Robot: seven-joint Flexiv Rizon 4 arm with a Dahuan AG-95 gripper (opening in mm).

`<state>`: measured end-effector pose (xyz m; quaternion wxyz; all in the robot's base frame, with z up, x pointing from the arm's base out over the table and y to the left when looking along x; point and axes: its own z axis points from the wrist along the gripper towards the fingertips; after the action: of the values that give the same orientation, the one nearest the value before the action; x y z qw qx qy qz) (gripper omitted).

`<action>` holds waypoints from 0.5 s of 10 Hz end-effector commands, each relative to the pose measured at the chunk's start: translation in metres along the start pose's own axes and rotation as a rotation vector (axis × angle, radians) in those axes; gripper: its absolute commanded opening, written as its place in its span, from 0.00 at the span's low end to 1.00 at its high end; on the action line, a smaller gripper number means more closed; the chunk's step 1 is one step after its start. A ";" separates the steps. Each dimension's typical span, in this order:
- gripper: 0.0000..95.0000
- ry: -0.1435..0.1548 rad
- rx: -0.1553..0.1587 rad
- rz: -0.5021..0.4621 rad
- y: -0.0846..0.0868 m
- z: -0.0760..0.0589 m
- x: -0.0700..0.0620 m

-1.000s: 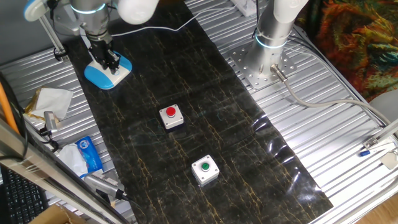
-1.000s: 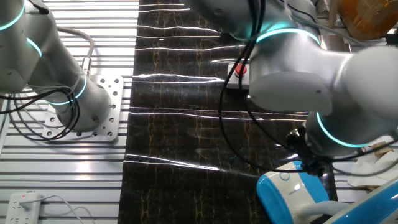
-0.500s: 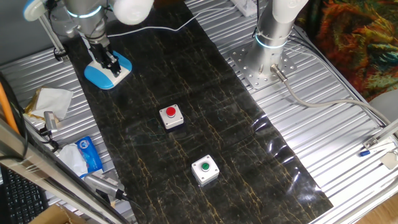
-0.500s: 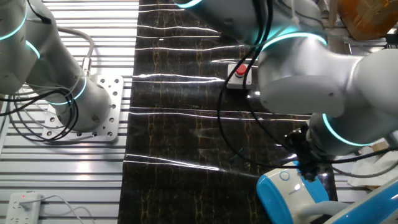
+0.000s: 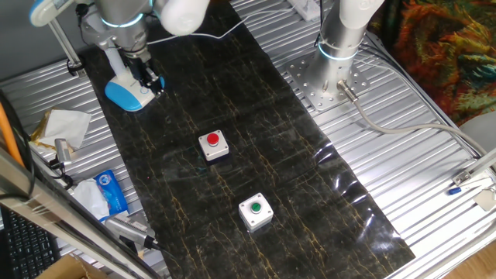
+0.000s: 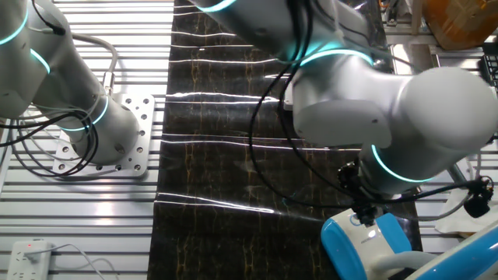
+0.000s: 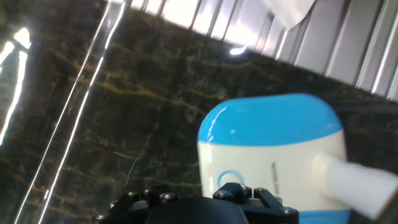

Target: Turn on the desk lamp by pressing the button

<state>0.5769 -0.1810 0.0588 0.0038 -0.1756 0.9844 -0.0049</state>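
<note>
The desk lamp's blue and white base (image 5: pixel 124 94) sits at the far left corner of the dark mat, and its white arm slants up to the left. My gripper (image 5: pixel 148 80) is at the base's right end, low over it. In the other fixed view the gripper (image 6: pixel 362 218) is over the far edge of the base (image 6: pixel 366 247). In the hand view the button (image 7: pixel 229 180) is a thin ring on the white plate, half hidden by the dark gripper body (image 7: pixel 199 202). No view shows a gap or contact between the fingertips.
A red push button (image 5: pixel 213 143) and a green push button (image 5: pixel 255 210) stand on grey boxes on the mat (image 5: pixel 256 147). A second arm's base (image 5: pixel 335 54) stands at the right. Paper and a blue packet (image 5: pixel 112 194) lie at the left.
The gripper has shifted across the lamp base towards its right end in one fixed view. In the other fixed view it now partly covers the ring. The lamp has not moved.
</note>
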 end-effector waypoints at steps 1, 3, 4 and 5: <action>0.60 0.002 0.000 0.005 -0.001 0.000 -0.002; 0.60 0.001 0.001 0.006 -0.003 0.001 -0.006; 0.60 0.001 0.000 0.006 -0.003 0.002 -0.006; 0.60 -0.001 0.002 0.009 -0.002 0.008 -0.007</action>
<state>0.5837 -0.1803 0.0497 0.0047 -0.1703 0.9854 -0.0061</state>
